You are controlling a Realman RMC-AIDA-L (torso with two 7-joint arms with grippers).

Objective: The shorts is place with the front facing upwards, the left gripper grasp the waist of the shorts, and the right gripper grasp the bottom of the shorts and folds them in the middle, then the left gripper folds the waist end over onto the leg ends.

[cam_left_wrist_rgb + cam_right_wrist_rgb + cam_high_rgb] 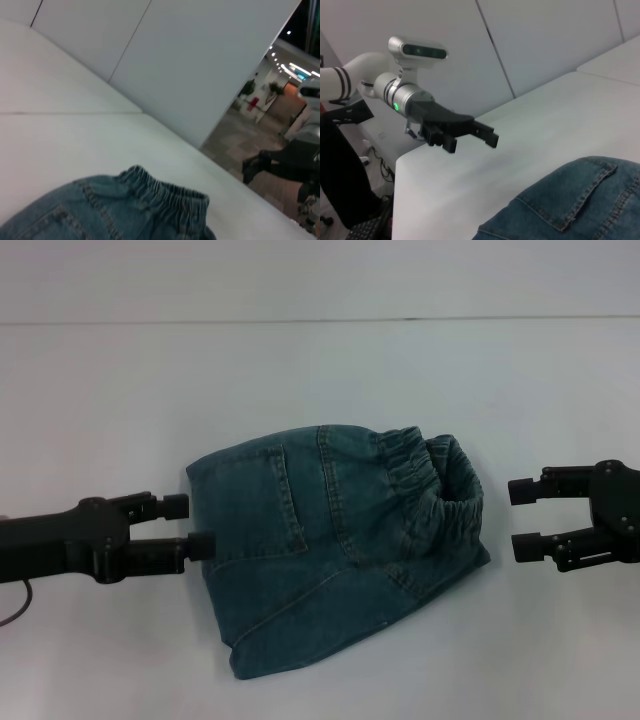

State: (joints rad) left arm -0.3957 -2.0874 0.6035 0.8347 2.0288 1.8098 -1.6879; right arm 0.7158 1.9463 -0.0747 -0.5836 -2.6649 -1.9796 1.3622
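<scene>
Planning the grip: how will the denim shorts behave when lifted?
The shorts lie slumped in soft folds, so they will probably droop from any pinch. The gathered waist looks thick, likely an easy hold. Denim seems unlikely to slip.

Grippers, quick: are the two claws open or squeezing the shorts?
Left gripper: open, empty, right at the edge of the shorts.
Right gripper: open, empty, off to the side of the waist.
</scene>
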